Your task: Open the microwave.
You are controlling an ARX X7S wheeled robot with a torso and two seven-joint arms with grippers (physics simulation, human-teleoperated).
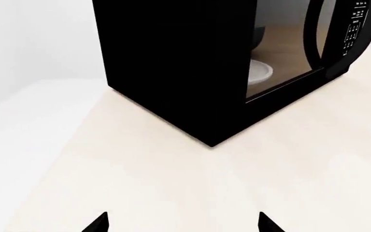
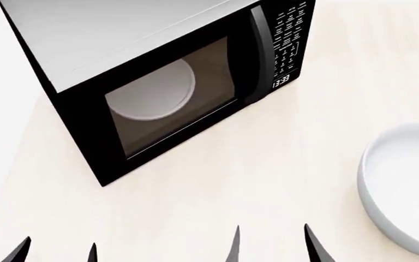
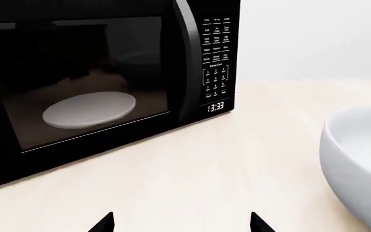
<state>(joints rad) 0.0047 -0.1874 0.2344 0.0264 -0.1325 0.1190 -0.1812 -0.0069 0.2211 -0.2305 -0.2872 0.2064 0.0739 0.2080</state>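
The microwave (image 2: pixel 71 43) is a large black box with a grey top, standing on the pale table (image 2: pixel 217 185) at the far left. Its glass door (image 2: pixel 169 101) is closed, with a white turntable plate (image 2: pixel 151 90) behind it. A vertical black handle (image 2: pixel 259 54) runs beside the keypad (image 2: pixel 289 35). The microwave also shows in the right wrist view (image 3: pixel 95 82) and in the left wrist view (image 1: pixel 179 63). My left gripper (image 2: pixel 57 252) and right gripper (image 2: pixel 271 245) are both open and empty, low at the near edge, well short of the microwave.
A large white bowl (image 2: pixel 406 185) stands on the table at the right, close to my right gripper; it also shows in the right wrist view (image 3: pixel 359 154). The table's left edge (image 2: pixel 6 164) runs beside the microwave.
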